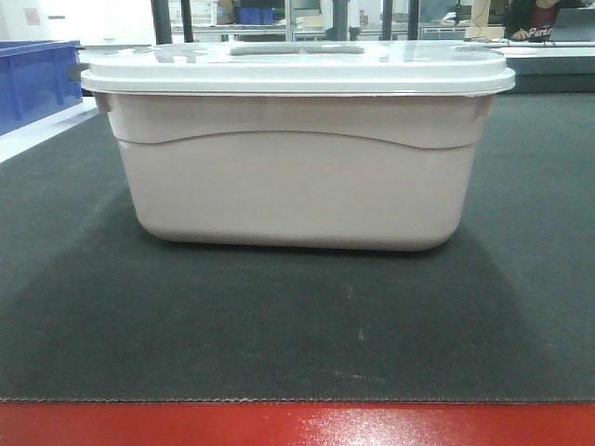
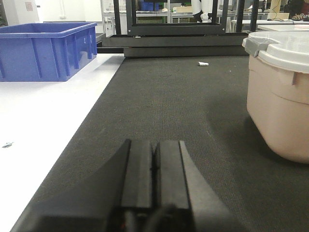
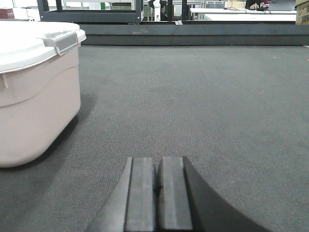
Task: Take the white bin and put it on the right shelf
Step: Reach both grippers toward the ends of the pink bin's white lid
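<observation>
Squarely on dark mat (image 1: 279, 325), white bin (image 1: 297, 186) with lid, left gripper (image 2: 154, 145) closed, right gripper (image 3: 157, 162) closed

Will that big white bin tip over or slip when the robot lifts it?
Probably not tippy: the white bin sits wide and low on the dark mat. Its smooth plastic sides look slippery, so gripping under the lid rim seems safer. Weight unclear: contents are hidden.

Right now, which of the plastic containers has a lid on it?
The white bin on the dark mat: a white lid covers it. The blue crate at the left is open on top.
</observation>
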